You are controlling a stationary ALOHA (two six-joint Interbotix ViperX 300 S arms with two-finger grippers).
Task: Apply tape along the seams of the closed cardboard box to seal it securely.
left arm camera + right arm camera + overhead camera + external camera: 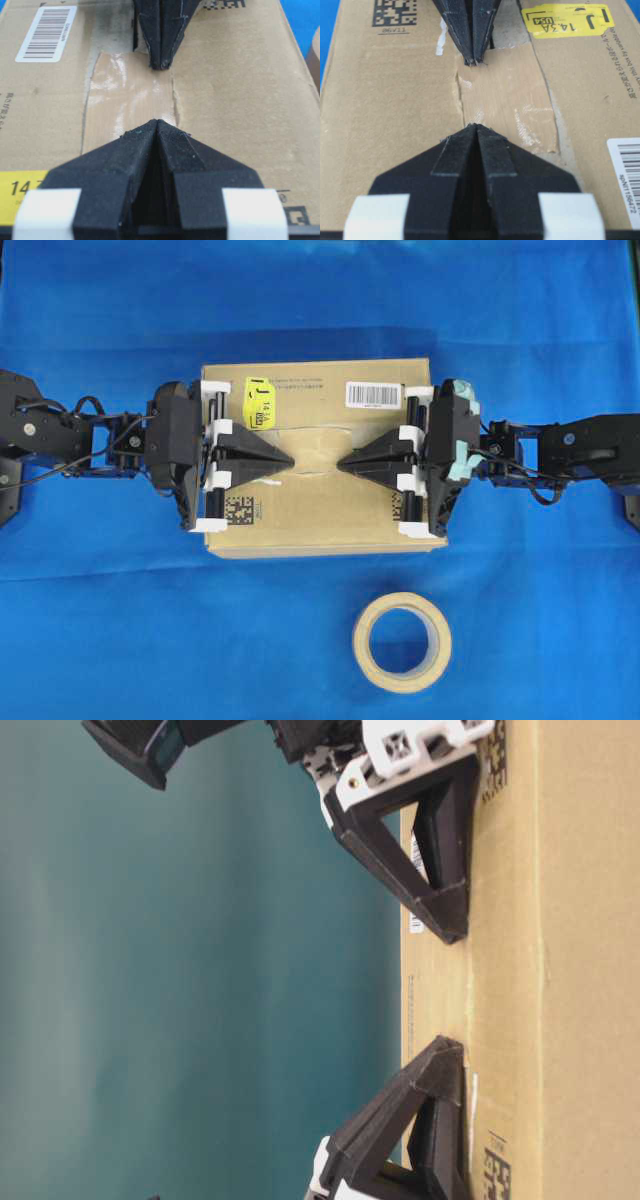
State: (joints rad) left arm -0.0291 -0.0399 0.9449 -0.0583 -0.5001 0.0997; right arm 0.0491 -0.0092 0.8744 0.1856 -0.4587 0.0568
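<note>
The tape [316, 452] is lying flat across the middle of the cardboard box [320, 530], covering the central stretch of the seams [318, 427] between the two flaps. Its surface is showing glossy wrinkles in both wrist views, so it is sitting down but probably not yet fully smoothed. To either side of the piece, pale torn strips of old tape are edging the seam, and no fresh tape is visible there, though the two arms are hiding much of it.

The left end effector [290, 457] and the right end effector [342, 462] are both pinched closed with nothing between their tips, pointing at each other across the tape. From the table-level view both tips are reaching down to the box top, at or just beside the tape's two ends; actual contact is hard to confirm.

Judging from this, the central piece is placed and is being pressed; the outer seam remains untaped. The tape roll [402, 642] is resting apart on the blue counter [110, 630].
</note>
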